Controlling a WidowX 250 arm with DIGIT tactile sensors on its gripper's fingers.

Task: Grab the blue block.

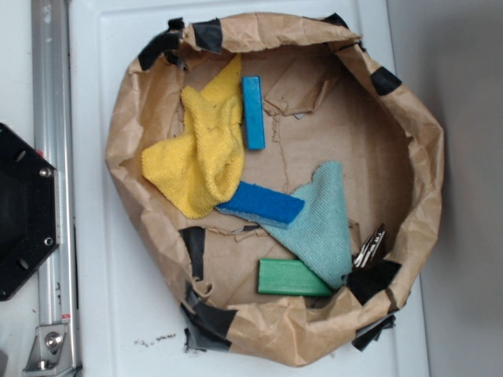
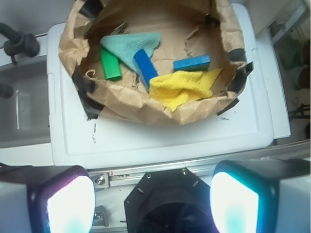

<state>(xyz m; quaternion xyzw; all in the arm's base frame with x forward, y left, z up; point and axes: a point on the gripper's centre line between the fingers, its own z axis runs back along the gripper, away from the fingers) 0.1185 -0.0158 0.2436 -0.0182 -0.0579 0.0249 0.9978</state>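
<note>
The blue block (image 1: 253, 112) lies flat in the paper bowl (image 1: 409, 118), near its far rim, just beside the yellow cloth (image 1: 200, 153). The gripper (image 2: 153, 199) is apart, well away, so nothing is held.

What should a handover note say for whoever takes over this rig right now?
Pincer: open, pulled back outside the paper bowl, holding nothing.
Blue block: lies flat in the bowl beside the yellow cloth; top face clear.
Don't confuse it with the darker blue sponge lying on the teal cloth; a green block lies there too.
Done: nothing yet.
Left: approach, descend, grasp the block.
</note>
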